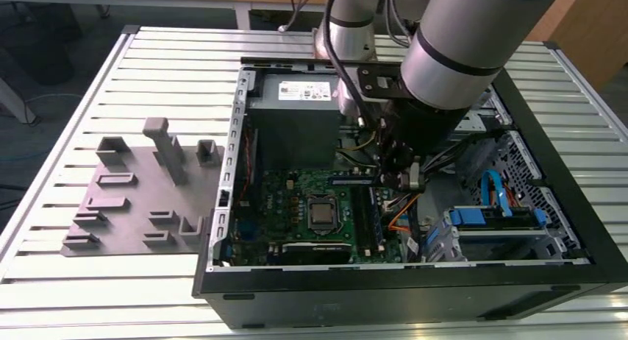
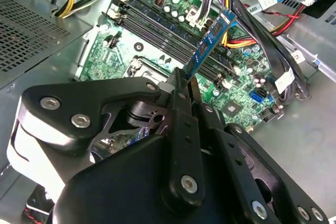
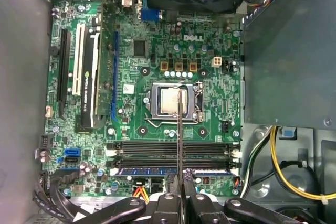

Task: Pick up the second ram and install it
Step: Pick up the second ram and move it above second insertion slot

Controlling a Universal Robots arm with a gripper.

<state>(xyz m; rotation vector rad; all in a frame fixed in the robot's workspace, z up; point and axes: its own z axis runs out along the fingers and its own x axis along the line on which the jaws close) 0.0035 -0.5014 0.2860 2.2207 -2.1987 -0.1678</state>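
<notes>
Reaching down into the open computer case, the arm held its gripper above the motherboard, at about two o'clock from the processor socket in the exterior view. In the second wrist view the gripper was clamped tight on the second ram: the black fingers pinched one end of the strip, and the rest stood straight out from them, pointing toward the memory slots on the green board. In the first wrist view the second ram showed edge-on as a thin dark line running from the gripper across the memory slots to the processor socket. Whether its far end touched the board could not be told.

In the exterior view the power supply sat at twelve o'clock from the motherboard, and a blue cable hung at three o'clock from the gripper. The case rested on a slatted metal table, with a grey fixture plate at nine o'clock from the case, just beside it.
</notes>
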